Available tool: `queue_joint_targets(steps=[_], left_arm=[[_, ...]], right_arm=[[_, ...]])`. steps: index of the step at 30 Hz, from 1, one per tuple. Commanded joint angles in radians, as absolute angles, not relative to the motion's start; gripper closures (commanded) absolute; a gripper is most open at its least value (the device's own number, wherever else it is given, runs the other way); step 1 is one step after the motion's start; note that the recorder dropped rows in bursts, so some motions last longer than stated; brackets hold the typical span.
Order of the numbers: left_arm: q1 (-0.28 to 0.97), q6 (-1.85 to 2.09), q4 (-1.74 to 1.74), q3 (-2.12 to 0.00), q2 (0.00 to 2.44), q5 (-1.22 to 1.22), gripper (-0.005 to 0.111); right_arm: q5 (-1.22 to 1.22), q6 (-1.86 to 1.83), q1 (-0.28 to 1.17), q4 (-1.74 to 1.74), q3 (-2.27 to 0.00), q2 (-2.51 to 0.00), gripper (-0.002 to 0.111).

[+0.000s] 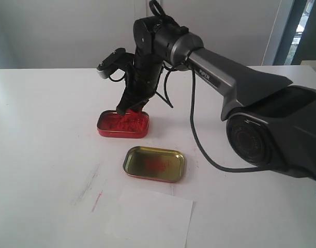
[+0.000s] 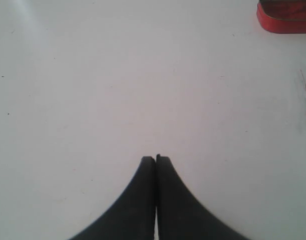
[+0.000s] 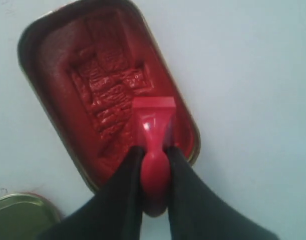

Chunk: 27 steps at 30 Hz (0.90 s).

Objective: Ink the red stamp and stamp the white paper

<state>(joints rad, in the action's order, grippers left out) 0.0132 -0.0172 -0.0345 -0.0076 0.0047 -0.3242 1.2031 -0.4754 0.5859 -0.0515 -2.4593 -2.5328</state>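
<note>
The red stamp (image 3: 154, 125) is a small, glossy, bright red plastic piece: a flat rectangular base that narrows into a slim handle with a rounded end. It is held at the open red tin (image 3: 57, 75), base down over the churned, lumpy red ink paste, close to one long wall of the tin. Whether the base is pressed into the paste, only resting on it or held clear above it cannot be told.

The right fingers (image 3: 130, 170) are narrowly parted and grip the handle from both sides, with the rounded end showing between them. In the exterior view the right arm reaches down over the tin (image 1: 108, 132).

The left fingers (image 2: 145, 190) are pressed together with nothing between them, above bare white surface (image 2: 117, 90).

The gold-lined lid (image 1: 154, 164) lies open side up, near the tin. The white paper (image 1: 150, 219) lies flat on the surface just beyond the lid, at the near edge of the exterior view.
</note>
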Motion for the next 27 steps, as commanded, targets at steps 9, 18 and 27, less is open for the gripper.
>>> queue_joint_targets(steps=[9,18,27], left_arm=[[0.011,-0.022,-0.036,0.000,0.000,-0.333,0.107],[0.011,-0.022,-0.036,0.000,0.000,-0.333,0.107],[0.011,-0.022,-0.036,0.000,0.000,-0.333,0.107]], right_arm=[[1.208,-0.460,0.576,-0.102,-2.467,-2.591,0.108],[1.203,-0.465,0.576,-0.100,-2.467,-2.640,0.108],[1.201,-0.486,0.578,-0.097,-2.467,-2.683,0.108]])
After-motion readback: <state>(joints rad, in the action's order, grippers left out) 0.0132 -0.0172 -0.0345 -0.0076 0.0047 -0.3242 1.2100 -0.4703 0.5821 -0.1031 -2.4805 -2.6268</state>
